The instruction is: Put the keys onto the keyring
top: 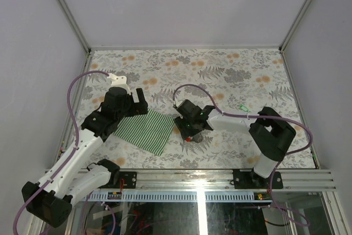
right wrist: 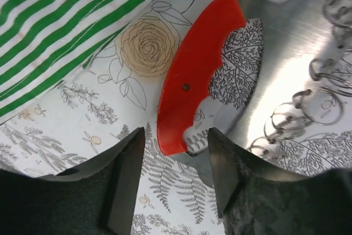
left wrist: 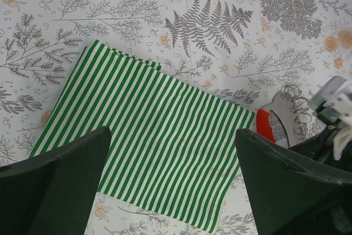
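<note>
The keyring is a grey metal loop (right wrist: pixel 286 42) with a bright red curved tag (right wrist: pixel 195 75) and several small wire rings (right wrist: pixel 308 108). It lies flat on the floral table. My right gripper (right wrist: pixel 175 144) is open, its jaws either side of the tag's lower tip, with a gap on each side. In the top view the tag (top: pixel 188 139) peeks out under the right gripper (top: pixel 190 129). My left gripper (left wrist: pixel 171 152) is open and empty above the striped cloth (left wrist: pixel 148 136). A tiny green piece (top: pixel 242 107), perhaps a key, lies to the right. No other keys show.
The green-and-white striped cloth (top: pixel 146 130) lies flat between the two arms, just left of the keyring (left wrist: pixel 275 122). The right gripper (left wrist: pixel 335 108) shows at the edge of the left wrist view. Grey walls (top: pixel 33 53) close in the floral table (top: pixel 220 70).
</note>
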